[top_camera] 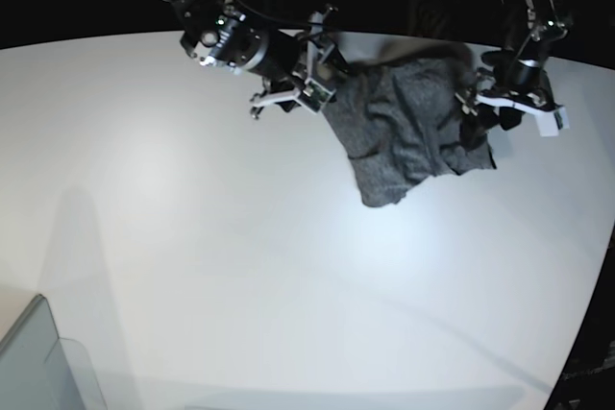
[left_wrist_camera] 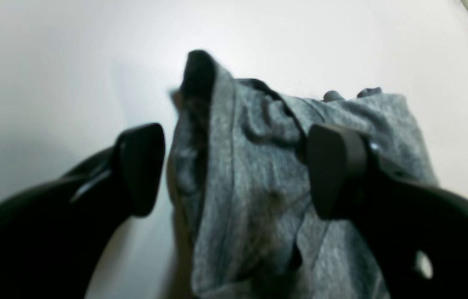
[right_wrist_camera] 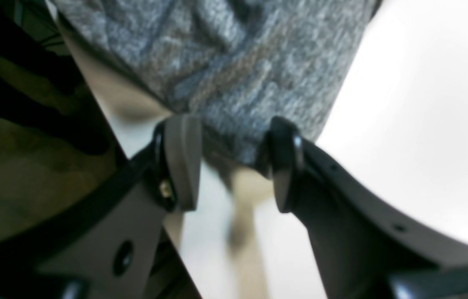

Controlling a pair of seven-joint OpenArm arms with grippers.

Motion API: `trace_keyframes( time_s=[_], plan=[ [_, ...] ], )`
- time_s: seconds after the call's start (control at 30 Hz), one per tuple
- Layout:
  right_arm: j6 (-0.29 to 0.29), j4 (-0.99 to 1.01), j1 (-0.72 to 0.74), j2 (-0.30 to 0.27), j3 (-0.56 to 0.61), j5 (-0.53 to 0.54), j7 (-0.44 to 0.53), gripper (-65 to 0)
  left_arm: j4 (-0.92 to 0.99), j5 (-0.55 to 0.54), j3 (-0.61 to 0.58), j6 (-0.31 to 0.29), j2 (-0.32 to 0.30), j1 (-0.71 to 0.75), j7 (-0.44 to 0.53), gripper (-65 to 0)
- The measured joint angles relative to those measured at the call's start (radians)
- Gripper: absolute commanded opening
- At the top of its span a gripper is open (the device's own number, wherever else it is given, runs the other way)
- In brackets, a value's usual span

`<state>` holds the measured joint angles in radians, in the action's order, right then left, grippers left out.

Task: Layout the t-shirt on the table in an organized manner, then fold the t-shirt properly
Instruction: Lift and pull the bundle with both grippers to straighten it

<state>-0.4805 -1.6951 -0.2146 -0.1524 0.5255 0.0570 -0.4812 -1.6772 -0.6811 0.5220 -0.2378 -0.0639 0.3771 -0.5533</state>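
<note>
Left wrist view: the left gripper stands with its jaws wide apart astride a bunched ridge of the shirt, which lies crumpled on the table. Nothing is pinched. To do this well, the arm should look for a hem or shoulder edge rather than a thick fold.

Right wrist view: the right gripper has its jaws partly spread with a shirt edge between or just above the pads; whether it is truly gripped cannot be told through the blur.

Base view: the shirt sits heaped at the far side of the table, between both grippers. Spreading likely calls for drawing two corners apart and toward the open middle.
</note>
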Motion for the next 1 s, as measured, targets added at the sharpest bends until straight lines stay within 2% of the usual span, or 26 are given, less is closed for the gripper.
trace_keyframes(
  time_s=[0.13,0.2,0.33,0.53,0.6,0.73,0.8,0.9,1.0],
  plan=[
    [0.000,0.000,-0.001,0.000,0.000,0.000,0.000,-37.6,0.085,-0.055,-0.003,0.000,0.003,0.010,-0.004,-13.0],
    [0.000,0.000,-0.002,-0.001,0.000,0.000,0.000,-37.6,0.127,-0.085,-0.006,-0.016,0.001,0.002,0.027,-13.0],
    [0.000,0.000,-0.003,-0.002,0.002,0.000,0.000,-37.6,0.189,-0.087,-0.034,-0.025,0.003,-0.048,0.064,-13.0],
    [0.000,0.000,-0.008,-0.003,0.000,0.000,0.000,-37.6,0.198,-0.095,-0.125,-0.042,-0.005,-0.044,0.084,-14.0],
    [0.000,-0.001,-0.008,-0.003,0.000,0.000,0.000,-37.6,0.204,-0.095,-0.137,-0.045,-0.002,-0.048,0.083,-21.2],
    [0.000,-0.007,-0.005,-0.037,0.002,0.003,0.004,-37.6,0.249,-0.103,-0.143,-0.046,-0.003,-0.071,0.073,-47.5],
    [0.000,-0.007,-0.004,-0.049,-0.005,0.000,-0.003,-37.6,0.298,-0.109,-0.146,-0.049,-0.006,-0.110,0.066,-56.6],
    [0.000,-0.026,-0.016,-0.044,-0.069,0.005,0.005,-37.3,0.352,-0.106,-0.201,-0.051,-0.042,-0.163,0.076,-62.2],
    [0.000,-0.044,-0.040,-0.049,-0.171,0.000,0.006,-37.3,0.394,-0.125,-0.319,-0.055,-0.116,-0.215,0.082,-65.0]
  ],
)
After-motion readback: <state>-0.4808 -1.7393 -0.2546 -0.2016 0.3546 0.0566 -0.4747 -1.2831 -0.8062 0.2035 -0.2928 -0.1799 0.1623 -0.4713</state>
